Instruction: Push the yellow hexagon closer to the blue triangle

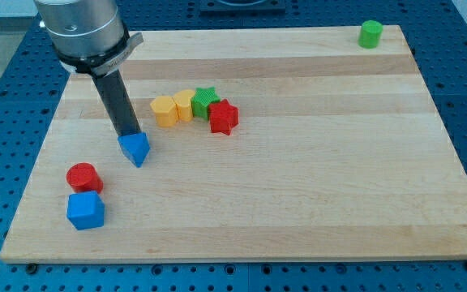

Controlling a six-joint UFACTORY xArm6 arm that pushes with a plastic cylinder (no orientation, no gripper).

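Observation:
A yellow hexagon (164,111) lies on the wooden board at upper left of centre, touching a second yellow block (184,104) on its right. The blue triangle (135,148) lies below and to the left of the hexagon, a short gap away. My tip (128,134) stands at the blue triangle's top edge, touching or nearly touching it, to the lower left of the yellow hexagon.
A green star (205,100) and a red star (224,117) sit right of the yellow blocks. A red cylinder (83,176) and a blue cube (85,210) lie at lower left. A green cylinder (370,33) stands at the top right corner.

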